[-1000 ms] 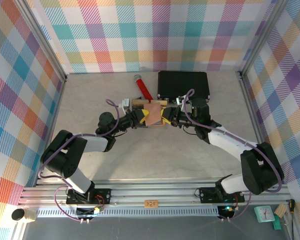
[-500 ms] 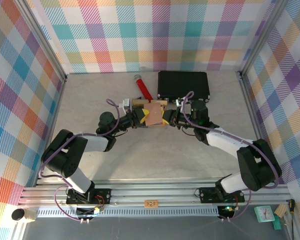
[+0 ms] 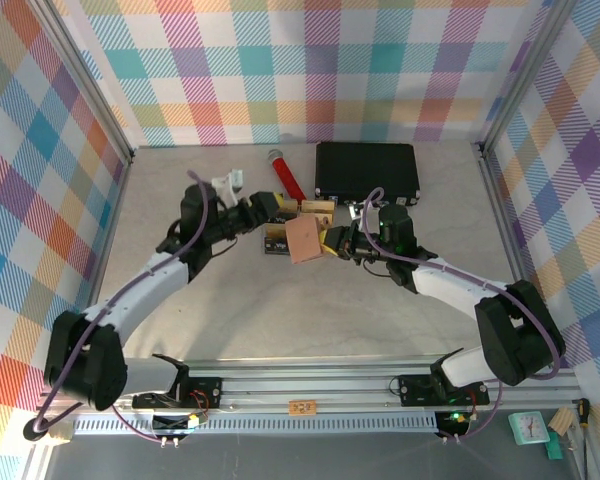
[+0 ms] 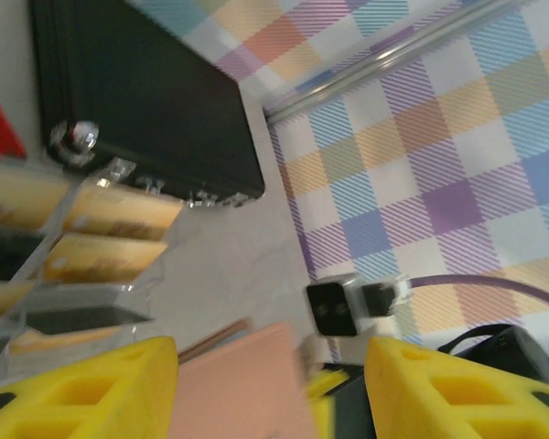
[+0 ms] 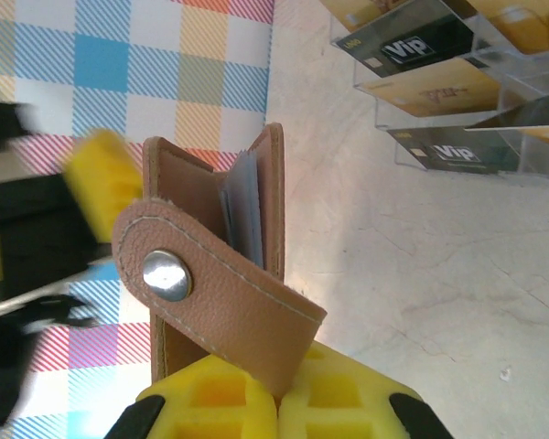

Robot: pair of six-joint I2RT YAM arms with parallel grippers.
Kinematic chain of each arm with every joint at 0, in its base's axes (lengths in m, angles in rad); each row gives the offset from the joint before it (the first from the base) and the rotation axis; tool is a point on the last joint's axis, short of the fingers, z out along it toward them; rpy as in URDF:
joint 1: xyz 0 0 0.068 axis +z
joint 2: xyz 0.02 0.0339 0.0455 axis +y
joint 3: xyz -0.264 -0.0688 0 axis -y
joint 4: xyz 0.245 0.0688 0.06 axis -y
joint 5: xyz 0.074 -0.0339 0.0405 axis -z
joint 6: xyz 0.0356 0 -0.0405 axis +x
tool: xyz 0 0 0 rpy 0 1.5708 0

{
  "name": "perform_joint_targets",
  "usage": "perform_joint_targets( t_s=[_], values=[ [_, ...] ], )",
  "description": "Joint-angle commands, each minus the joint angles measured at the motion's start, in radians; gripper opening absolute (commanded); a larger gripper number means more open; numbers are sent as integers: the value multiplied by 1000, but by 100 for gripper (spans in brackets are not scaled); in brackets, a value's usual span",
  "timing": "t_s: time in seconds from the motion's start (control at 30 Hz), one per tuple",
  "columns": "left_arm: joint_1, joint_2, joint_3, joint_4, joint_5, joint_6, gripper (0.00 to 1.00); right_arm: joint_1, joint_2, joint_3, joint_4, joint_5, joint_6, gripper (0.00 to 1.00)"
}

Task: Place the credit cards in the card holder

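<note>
Pinching the card holder point(image 3: 305, 240), right pincer point(image 3: 328, 243) reaches leftward; left pincer point(image 3: 271, 210) hovers spread nearby.

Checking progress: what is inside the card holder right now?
Between the card holder walls, a thin grey-blue edge shows; card or lining, I cannot tell. Deeper down the leather covers everything.

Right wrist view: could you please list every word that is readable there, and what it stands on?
"VIP": upper dark card in the clear tray.
"VIP": lower dark card.
Gold card print: too blurred to read.
</note>
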Motion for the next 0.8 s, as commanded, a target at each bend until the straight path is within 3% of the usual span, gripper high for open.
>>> perform_joint_targets(
  t_s=[0.0,0.1,0.3,0.77],
  values=[
    [-89,31,199,-619,-218,330,56,5,-24,-6,-20,12,-39,0],
    [-172,106,310,-740,-324,366,56,6,-20,-3,-30,18,-49,0],
    [-281,214,433,-821,-441,388,57,13,-39,-8,-81,47,-79,0],
    [-386,312,520,-813,-516,402,57,17,-26,-14,-80,53,-85,0]
  ],
)
